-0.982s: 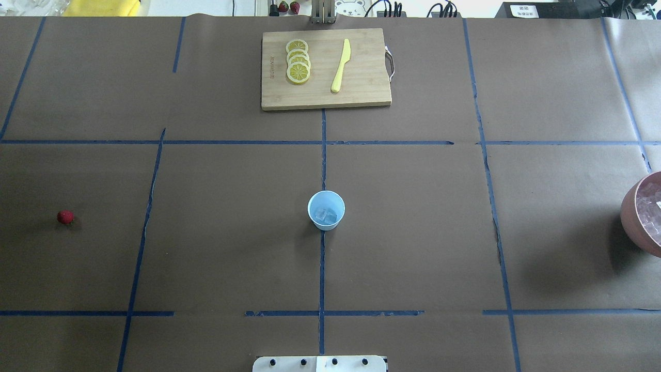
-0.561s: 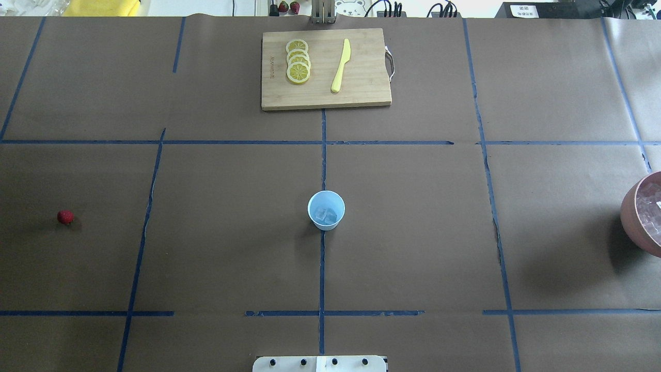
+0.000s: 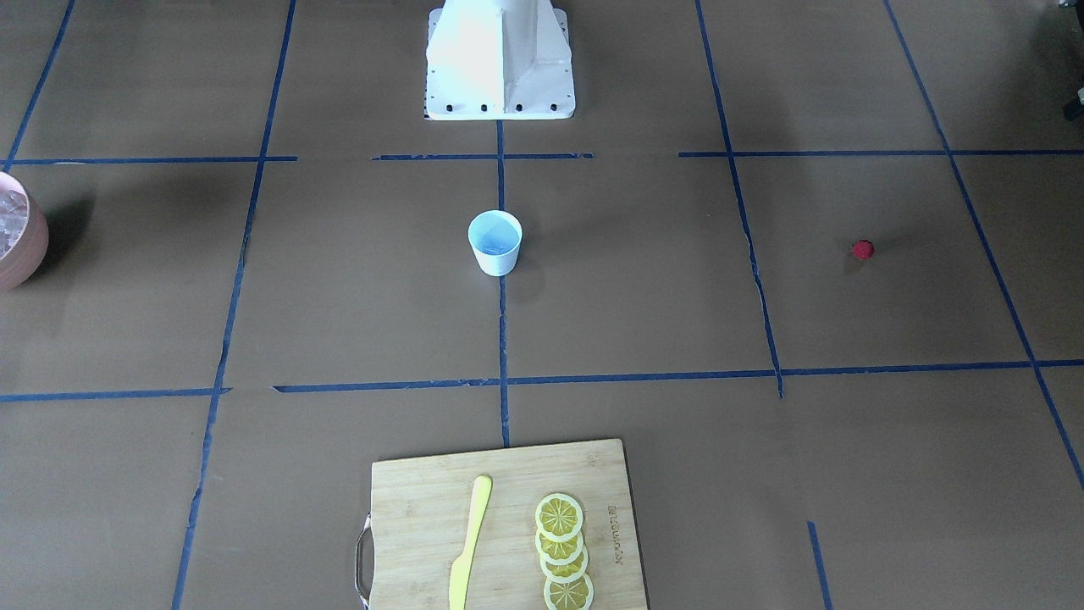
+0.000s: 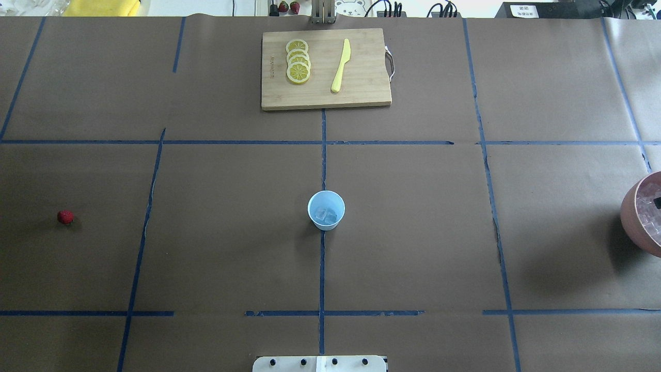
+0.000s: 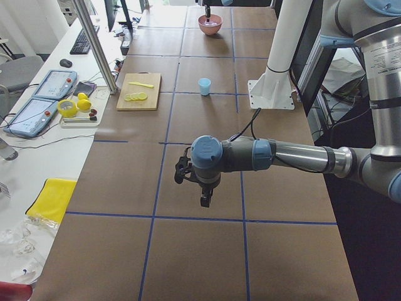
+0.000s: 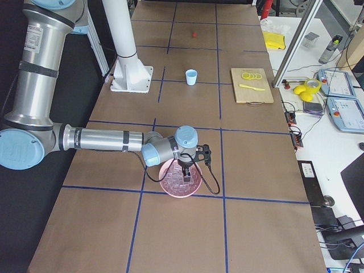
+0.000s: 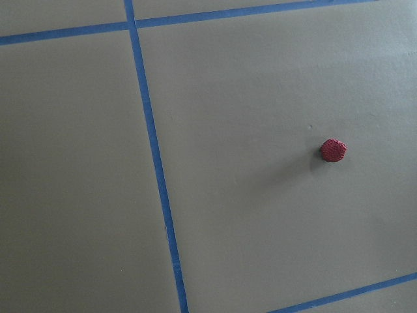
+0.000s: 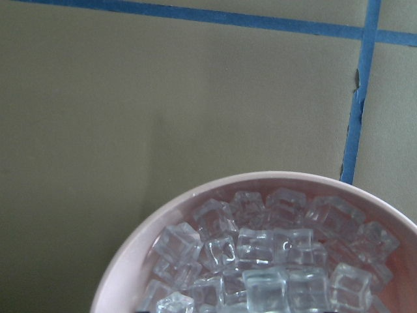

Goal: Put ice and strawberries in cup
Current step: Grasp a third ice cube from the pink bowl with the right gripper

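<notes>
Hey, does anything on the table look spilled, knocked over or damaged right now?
Nothing is spilled: the cup stands upright with ice inside, and the strawberry lies alone on the table. The only flaw is the blue tape line between cup and bowl, which looks ragged and torn.
</notes>
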You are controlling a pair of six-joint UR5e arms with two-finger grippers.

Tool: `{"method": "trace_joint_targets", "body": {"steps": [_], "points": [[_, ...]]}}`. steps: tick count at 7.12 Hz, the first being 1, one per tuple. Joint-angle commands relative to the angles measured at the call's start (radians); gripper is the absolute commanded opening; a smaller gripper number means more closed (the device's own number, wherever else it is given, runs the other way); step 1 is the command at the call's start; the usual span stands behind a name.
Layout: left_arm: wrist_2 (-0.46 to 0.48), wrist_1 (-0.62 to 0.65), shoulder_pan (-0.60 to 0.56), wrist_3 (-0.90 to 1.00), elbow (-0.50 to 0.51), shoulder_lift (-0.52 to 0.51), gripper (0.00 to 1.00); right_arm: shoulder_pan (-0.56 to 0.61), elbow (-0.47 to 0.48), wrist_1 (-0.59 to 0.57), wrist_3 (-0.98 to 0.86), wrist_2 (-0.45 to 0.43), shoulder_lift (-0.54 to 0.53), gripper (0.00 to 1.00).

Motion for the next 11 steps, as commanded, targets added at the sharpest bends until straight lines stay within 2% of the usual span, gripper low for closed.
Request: {"method": "trace_joint_targets", "body": {"steps": [1,3,8,10,11], "points": [[-0.001,0.001,0.000,0.000,0.000,0.000,1.00,-0.011,-0.034,0.012,0.005,-0.006,0.028,0.90],[-0.001,0.001,0.000,0.000,0.000,0.000,1.00,-0.011,-0.057,0.012,0.000,-0.006,0.039,0.90],[0.001,0.001,0.000,0.003,0.003,0.000,1.00,-0.014,-0.083,0.012,-0.001,-0.009,0.034,0.81],[0.001,0.001,0.001,0.003,0.003,0.000,1.00,-0.014,-0.089,0.014,-0.001,-0.008,0.033,0.74],[0.001,0.001,0.001,0.003,0.003,0.000,1.00,-0.014,-0.089,0.014,0.000,-0.006,0.030,0.63]]}}
